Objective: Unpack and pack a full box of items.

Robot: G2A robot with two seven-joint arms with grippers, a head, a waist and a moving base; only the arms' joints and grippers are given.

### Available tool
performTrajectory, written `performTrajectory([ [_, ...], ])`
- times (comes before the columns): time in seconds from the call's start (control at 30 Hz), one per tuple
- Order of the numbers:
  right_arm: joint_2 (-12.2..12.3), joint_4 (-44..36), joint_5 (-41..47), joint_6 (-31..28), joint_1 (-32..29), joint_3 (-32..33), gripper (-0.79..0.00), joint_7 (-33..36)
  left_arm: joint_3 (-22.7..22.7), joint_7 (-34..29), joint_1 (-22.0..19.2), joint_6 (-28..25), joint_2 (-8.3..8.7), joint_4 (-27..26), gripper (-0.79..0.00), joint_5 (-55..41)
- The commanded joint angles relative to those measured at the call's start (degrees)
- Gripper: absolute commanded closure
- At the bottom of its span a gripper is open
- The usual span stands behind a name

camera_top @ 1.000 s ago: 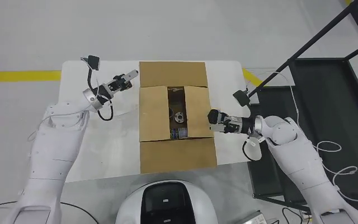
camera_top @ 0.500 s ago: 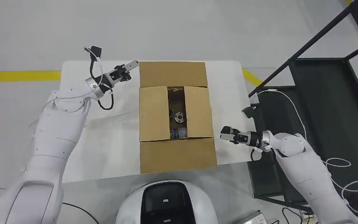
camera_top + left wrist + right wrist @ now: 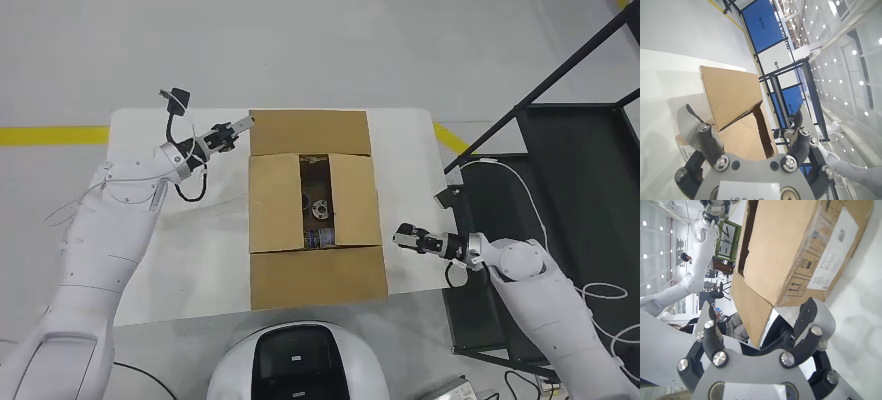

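Because the side flaps (image 3: 275, 200) half-cover the packed items (image 3: 318, 208), the left gripper (image 3: 240, 125), spread wide and empty, hangs at the far-left corner of the brown cardboard box (image 3: 318, 275), probably to catch a flap. The right gripper (image 3: 400, 237), equally wide and empty, hovers beside the box's near-right edge on the white table (image 3: 200, 270).

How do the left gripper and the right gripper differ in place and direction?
The left gripper is at the box's far left corner, by the folded-out far flap; the right gripper is beside the box's right side, toward its near end. The left gripper points obliquely toward the box, the right gripper straight at it. Both are open and hold nothing.
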Motion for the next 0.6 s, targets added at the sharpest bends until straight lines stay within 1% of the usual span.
performTrajectory([
  [0.0, 0.1, 0.2, -0.7, 1.0, -0.9, 0.5, -0.785, -0.8, 1.0, 0.3, -0.7, 0.8, -0.42, 1.2, -0.785, -0.4],
  [0.1, 0.2, 0.4, -1.7, 2.8, -2.4, 0.6, -0.785, -0.8, 3.4, 1.1, -2.5, 0.4, -1.49, 5.2, -0.785, -1.0],
  [0.27, 0.3, -0.3, -3.0, 5.1, -4.4, -0.6, -0.785, 1.1, 6.7, 4.5, -6.6, -2.3, -3.6, 14.4, -0.785, -1.6],
  [0.37, 0.3, -0.9, -4.8, 6.2, -4.5, -1.6, -0.785, 2.4, 8.3, 6.7, -8.6, -4.1, -4.94, 19.1, -0.785, -2.0],
  [0.47, 0.2, -1.2, -4.8, 6.7, -4.1, -2.8, -0.785, 4.2, 9.6, 7.8, -10.4, -5.8, -6.25, 22.7, -0.785, -2.9],
  [0.57, 0.1, -1.4, -2.8, 6.7, -3.6, -3.9, -0.785, 7.1, 10.7, 7.1, -11.7, -7.0, -7.61, 25.6, -0.785, -4.9],
])
